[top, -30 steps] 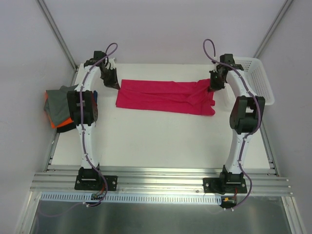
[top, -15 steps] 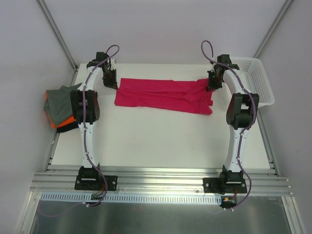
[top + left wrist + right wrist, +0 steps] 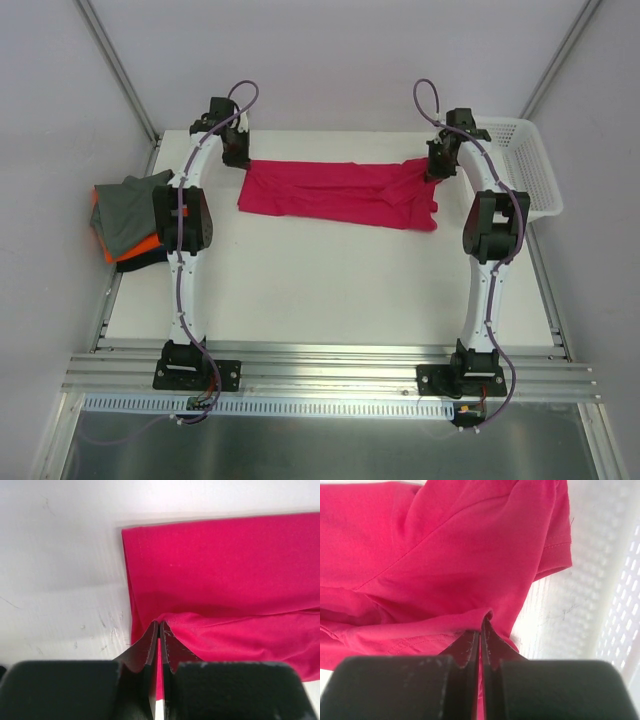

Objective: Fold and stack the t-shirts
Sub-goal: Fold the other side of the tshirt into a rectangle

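Note:
The magenta-pink t-shirt point(image 3: 335, 193) lies as a long folded strip across the far part of the table. My left gripper point(image 3: 236, 155) is shut on its far left corner; in the left wrist view the jaws point(image 3: 158, 630) pinch a fold of pink cloth point(image 3: 225, 580). My right gripper point(image 3: 438, 163) is shut on the shirt's far right corner; in the right wrist view the jaws point(image 3: 480, 630) pinch the pink cloth point(image 3: 445, 555) near a sleeve. Grey point(image 3: 130, 208), orange point(image 3: 135, 253) and dark shirts lie piled at the table's left edge.
A white mesh basket point(image 3: 525, 165) stands at the far right, beside the right arm; its wall shows in the right wrist view point(image 3: 620, 605). Grey enclosure walls surround the white table point(image 3: 330, 290). An aluminium rail runs along the near edge.
My left gripper has moved toward the far edge, carrying the shirt's left corner. The right gripper has shifted slightly toward the far edge with its corner.

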`<state>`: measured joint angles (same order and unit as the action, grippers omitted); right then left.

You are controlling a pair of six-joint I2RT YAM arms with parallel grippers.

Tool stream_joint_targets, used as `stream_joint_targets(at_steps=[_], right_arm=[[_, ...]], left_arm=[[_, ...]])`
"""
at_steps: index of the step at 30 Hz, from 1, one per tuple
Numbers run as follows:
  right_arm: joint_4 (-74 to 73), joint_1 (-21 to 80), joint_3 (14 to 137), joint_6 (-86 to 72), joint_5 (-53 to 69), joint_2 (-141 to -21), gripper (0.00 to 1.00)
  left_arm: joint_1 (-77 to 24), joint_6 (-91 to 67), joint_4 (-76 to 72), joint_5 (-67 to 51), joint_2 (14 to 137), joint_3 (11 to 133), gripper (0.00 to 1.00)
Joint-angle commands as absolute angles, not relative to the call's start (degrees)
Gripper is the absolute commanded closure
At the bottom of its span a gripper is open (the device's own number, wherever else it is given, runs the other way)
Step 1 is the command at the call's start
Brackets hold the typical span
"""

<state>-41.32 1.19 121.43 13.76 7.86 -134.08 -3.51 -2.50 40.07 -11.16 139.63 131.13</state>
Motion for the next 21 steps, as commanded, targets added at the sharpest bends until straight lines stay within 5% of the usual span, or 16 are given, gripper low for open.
stream_joint_targets(at_steps=[1,14,15,16,17,18,19,20,21], right_arm=[[-39.8,0.7,124.8,13.1,6.4,-134.8,1.00],[-39.4,1.0,125.3,13.4,4.1,-136.2,1.00],[-39.3,0.9,125.6,13.7,4.0,-136.4,1.00],[-39.2,1.0,125.7,13.5,4.0,-136.6,0.99],[-39.2,1.1,125.7,13.5,3.9,-136.6,0.99],[-39.2,1.1,125.8,13.4,3.6,-136.5,0.95],[-39.4,1.2,125.9,13.4,3.1,-136.5,0.84],[-39.5,1.3,126.0,13.4,2.0,-136.0,0.65],[-39.5,1.3,126.1,13.4,1.4,-135.4,0.59]], left_arm=[[-3.3,-3.4,39.0,-7.6,139.6,133.0,1.00],[-3.3,-2.4,39.6,-4.5,139.0,128.8,1.00],[-3.3,-2.2,39.8,-4.0,139.0,128.5,0.94],[-3.5,-2.2,40.0,-2.3,138.9,128.0,0.60],[-3.5,-2.2,40.0,-2.0,138.9,127.8,0.60],[-3.5,-2.1,40.2,-1.7,138.6,127.6,0.42],[-3.5,-2.0,40.3,-1.3,138.4,127.4,0.16],[-3.5,-1.9,40.4,-1.0,137.8,127.3,0.09],[-3.5,-1.7,40.6,-0.4,137.3,127.4,0.07]])
